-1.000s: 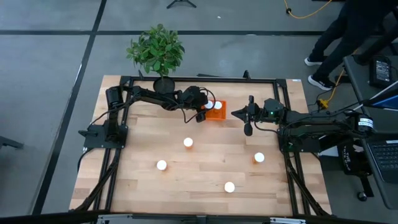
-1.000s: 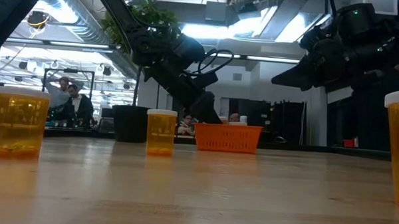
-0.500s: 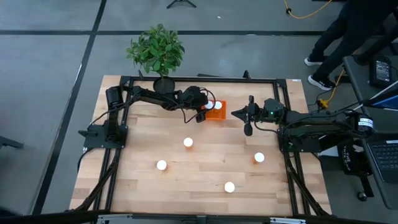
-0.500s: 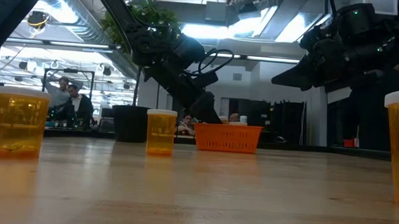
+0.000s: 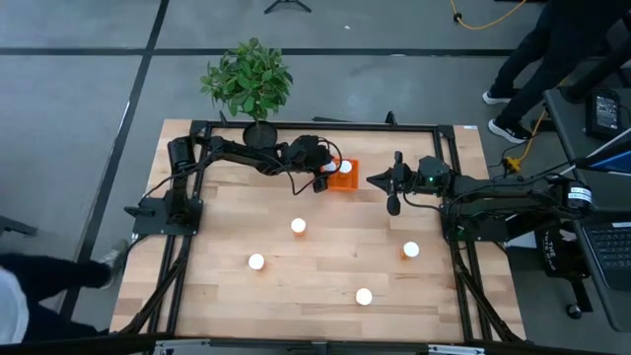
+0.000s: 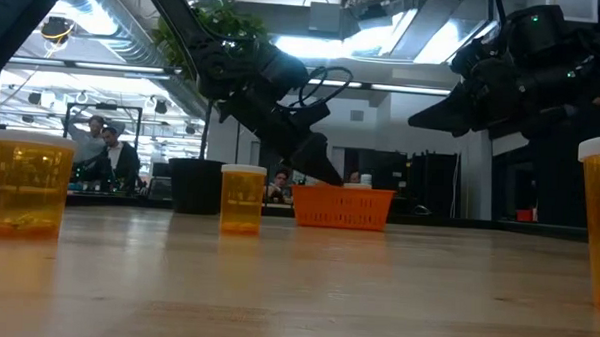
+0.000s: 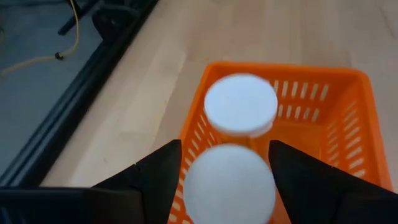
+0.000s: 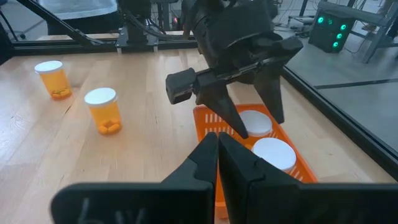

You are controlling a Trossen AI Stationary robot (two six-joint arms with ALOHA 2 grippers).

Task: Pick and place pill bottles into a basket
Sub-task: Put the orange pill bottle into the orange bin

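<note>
Four pill bottles stand on the wooden desk (image 5: 325, 247). The nearest one (image 5: 364, 296) is at the front, then one (image 5: 256, 261) on the left, one (image 5: 411, 250) on the right, and one (image 5: 298, 226) in the middle. Farther back sits the orange basket (image 5: 349, 183) with two bottles (image 7: 240, 104) inside. The left hand (image 7: 224, 171) is above it with fingers spread, gripping nothing. The right hand (image 5: 394, 204) waits beside the basket, closed tight and empty.
</note>
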